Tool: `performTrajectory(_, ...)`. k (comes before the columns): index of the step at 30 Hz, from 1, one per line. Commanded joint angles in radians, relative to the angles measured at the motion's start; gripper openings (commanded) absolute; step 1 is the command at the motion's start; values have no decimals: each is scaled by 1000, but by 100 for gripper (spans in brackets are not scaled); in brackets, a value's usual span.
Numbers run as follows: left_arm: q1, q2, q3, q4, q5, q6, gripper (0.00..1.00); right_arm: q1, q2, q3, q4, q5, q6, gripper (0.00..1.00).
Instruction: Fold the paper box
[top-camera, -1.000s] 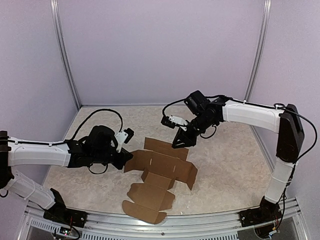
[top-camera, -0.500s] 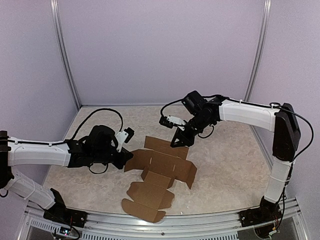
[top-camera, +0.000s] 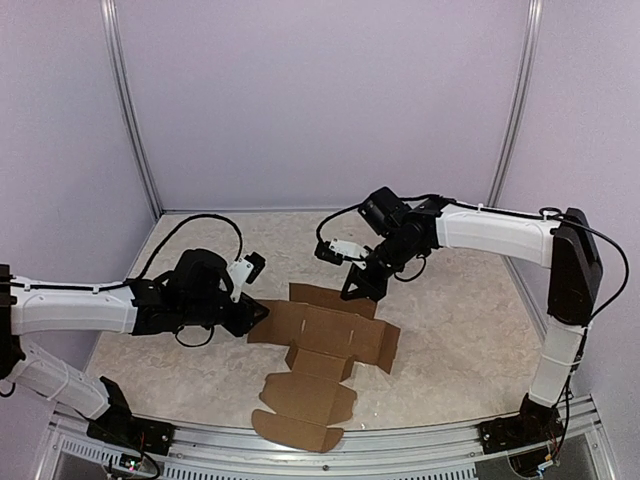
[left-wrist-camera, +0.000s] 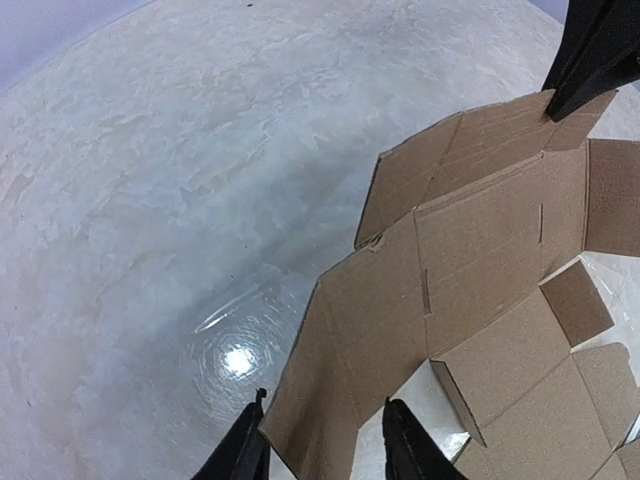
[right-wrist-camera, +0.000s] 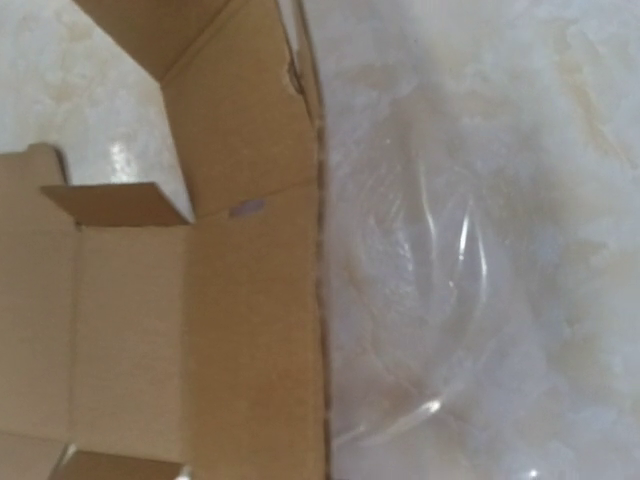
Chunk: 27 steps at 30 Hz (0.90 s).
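The paper box (top-camera: 330, 335) lies as a brown die-cut sheet, partly folded up, in the middle of the table, its rounded flaps toward the near edge. My left gripper (top-camera: 258, 314) is at the sheet's left flap. In the left wrist view (left-wrist-camera: 325, 455) its fingers stand apart, with the corner of that flap (left-wrist-camera: 340, 390) between them. My right gripper (top-camera: 358, 288) looks shut, and its tip is at the top edge of the far flap (left-wrist-camera: 500, 125). The right wrist view shows the sheet (right-wrist-camera: 200, 300) close up, with none of its own fingers in frame.
The tabletop (top-camera: 460, 310) is pale and marbled, with lilac walls on three sides. Metal posts stand at the back corners (top-camera: 135, 130) (top-camera: 515, 100). A metal rail (top-camera: 400, 455) runs along the near edge, by the arm bases.
My right gripper has barely moved, staying at the far flap. The sheet has turned slightly and its near flaps have slid toward the near edge. The left arm has barely moved.
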Motion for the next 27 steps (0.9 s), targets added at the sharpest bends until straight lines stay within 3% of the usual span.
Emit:
performTrajectory(1,22,-72,18,-28,-14,-14,44,28,-75,-65,65,86,19,0)
performTrajectory(6,48,-110,128,-129,-5,-78,46,54,-149,-146,184,142,89,0)
performTrajectory(15,87,-82,291,-188,81,-222,46,77,-252,-208,269,100,180,0)
performTrajectory(24,116,15,414,-201,159,-326,39,125,-306,-215,258,115,204,0)
performTrajectory(27,115,49,448,-206,199,-334,30,133,-312,-215,259,127,210,0)
